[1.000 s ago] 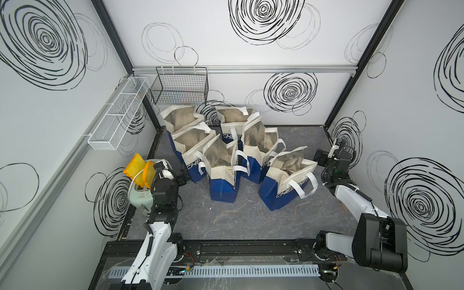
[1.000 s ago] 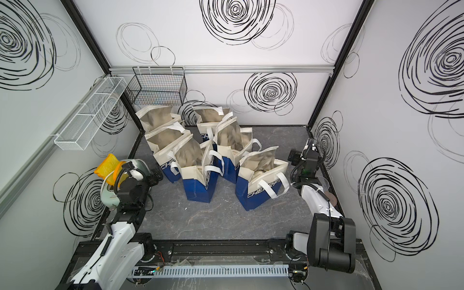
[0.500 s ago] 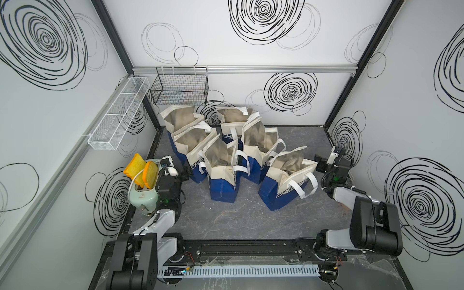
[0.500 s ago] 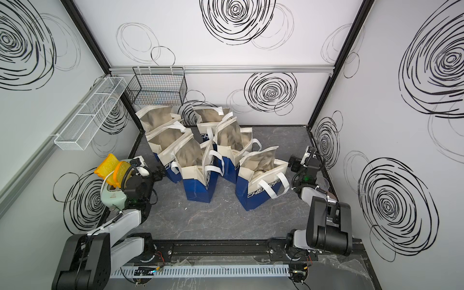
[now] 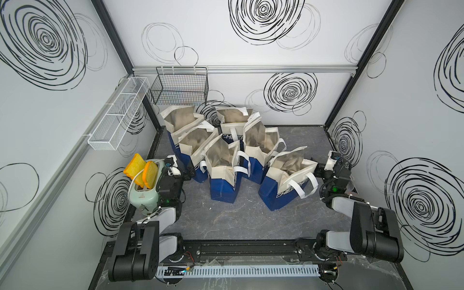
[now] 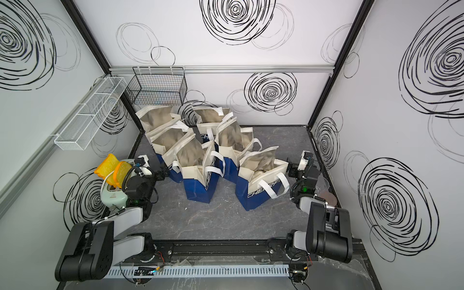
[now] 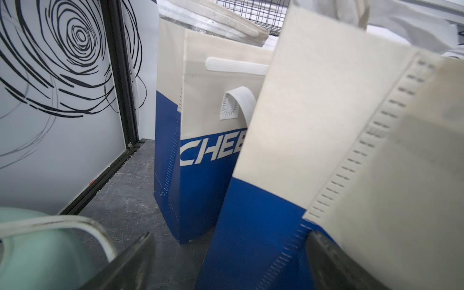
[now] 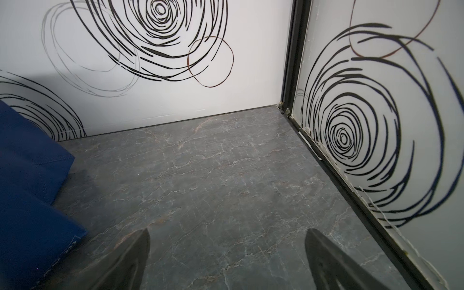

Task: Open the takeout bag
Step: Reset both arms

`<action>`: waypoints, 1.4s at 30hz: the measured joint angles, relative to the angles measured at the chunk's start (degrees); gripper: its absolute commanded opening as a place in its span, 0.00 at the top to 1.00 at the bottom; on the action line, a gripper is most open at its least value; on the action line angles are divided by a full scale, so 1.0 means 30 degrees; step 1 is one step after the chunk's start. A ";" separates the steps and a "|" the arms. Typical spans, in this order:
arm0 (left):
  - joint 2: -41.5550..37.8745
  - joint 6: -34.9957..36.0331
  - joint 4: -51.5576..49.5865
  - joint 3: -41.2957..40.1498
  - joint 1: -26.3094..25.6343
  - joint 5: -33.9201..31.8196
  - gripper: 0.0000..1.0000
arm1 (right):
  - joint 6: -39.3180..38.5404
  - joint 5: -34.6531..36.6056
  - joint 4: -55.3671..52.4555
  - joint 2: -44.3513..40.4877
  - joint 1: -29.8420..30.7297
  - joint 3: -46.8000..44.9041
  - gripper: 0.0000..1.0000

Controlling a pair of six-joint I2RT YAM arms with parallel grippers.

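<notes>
Change: the left gripper has moved right, nudging a bag, and the right one has shifted slightly toward the front rail since a second ago | left gripper (image 7: 228, 251): jaws apart, nothing clamped, beside the smooth mint toaster (image 5: 143, 198) | right gripper (image 8: 227, 251): jaws apart over the veined grey table (image 8: 226, 175) | takeout bags (image 5: 222, 163): six boxy cream-and-blue fabric bags with white strap handles, foil-lined mouths gaping, clustered mid-table toward the rear

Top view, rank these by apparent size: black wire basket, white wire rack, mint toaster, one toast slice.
Largest: black wire basket and white wire rack, too alike to rank.
Then: mint toaster, partly hidden by the left arm.
Smallest: toast slice.
</notes>
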 measured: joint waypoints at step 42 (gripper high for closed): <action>0.5224 0.2412 0.3468 -0.0051 -0.1902 -0.0175 0.02 | -0.1552 0.2353 0.7067 0.3840 0.3730 -0.2907 0.01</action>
